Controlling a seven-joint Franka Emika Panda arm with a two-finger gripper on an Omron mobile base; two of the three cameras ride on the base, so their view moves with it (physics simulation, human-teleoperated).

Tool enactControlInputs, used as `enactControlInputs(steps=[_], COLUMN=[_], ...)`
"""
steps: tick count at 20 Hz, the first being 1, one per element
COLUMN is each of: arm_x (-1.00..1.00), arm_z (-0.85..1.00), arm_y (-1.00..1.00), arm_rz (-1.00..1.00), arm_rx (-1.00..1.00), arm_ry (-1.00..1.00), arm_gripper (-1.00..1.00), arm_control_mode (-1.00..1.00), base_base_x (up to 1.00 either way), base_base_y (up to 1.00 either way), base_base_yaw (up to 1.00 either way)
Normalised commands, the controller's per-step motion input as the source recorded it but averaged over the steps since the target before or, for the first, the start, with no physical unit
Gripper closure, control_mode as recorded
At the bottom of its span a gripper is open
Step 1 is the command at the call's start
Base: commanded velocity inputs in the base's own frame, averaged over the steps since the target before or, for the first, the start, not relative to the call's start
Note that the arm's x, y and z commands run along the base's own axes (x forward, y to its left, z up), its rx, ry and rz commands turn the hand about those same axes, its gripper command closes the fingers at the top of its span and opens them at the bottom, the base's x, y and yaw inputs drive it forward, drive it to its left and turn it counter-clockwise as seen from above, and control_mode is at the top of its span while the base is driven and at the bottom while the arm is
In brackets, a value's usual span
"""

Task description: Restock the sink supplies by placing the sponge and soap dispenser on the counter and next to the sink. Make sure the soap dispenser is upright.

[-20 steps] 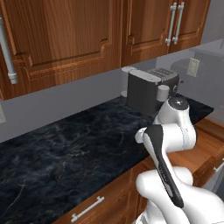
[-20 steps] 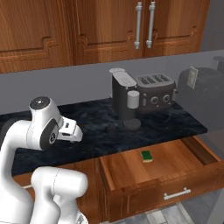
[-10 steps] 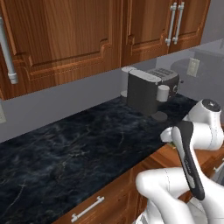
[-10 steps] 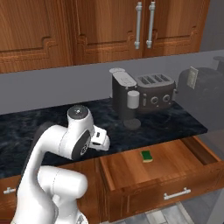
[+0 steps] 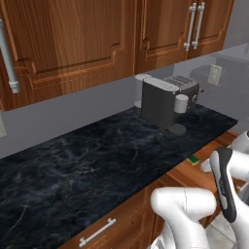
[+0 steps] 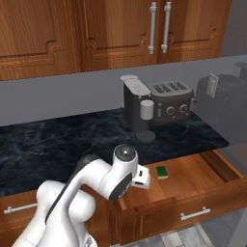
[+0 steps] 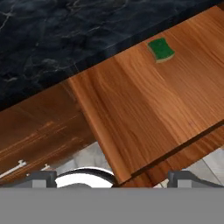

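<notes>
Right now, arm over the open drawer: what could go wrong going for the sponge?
1. The sponge lies flat at the back of the open drawer, close under the counter edge; a steep descent could clip that edge.
2. It is thin on the wood floor, so the fingers may scrape the floor or slide off it.
3. The end effector hangs well above the drawer's left wall; once lowered, a sideways reach could bump the wall.

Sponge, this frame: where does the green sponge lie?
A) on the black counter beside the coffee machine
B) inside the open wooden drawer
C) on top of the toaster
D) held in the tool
B: the green sponge lies flat on the bottom of the open drawer, below the counter edge, nothing gripping it.
</notes>
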Motion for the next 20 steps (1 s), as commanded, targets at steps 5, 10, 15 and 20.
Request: enactControlInputs(steps=[5,10,15,20], arm_x=[0.46,0.53,0.73,0.25], arm_z=[-0.01,-0.05,-0.27,-0.49], arm_y=[-0.67,-0.35,-0.15,-0.26], arm_rz=[0.00,0.03,0.01,0.05], arm_rx=[0.03,0.01,0.00,0.00], arm_ry=[0.04,0.06,0.27,0.19], arm_gripper=[-1.00,-1.00,-1.00,-1.00], arm_control_mode=[-1.00,-1.00,-1.00,-1.00], base_base_x=[0.00,0.00,0.00,0.00], base_base_y=[0.00,0.00,0.00,0.00], base_base_yaw=[0.00,0.00,0.00,0.00])
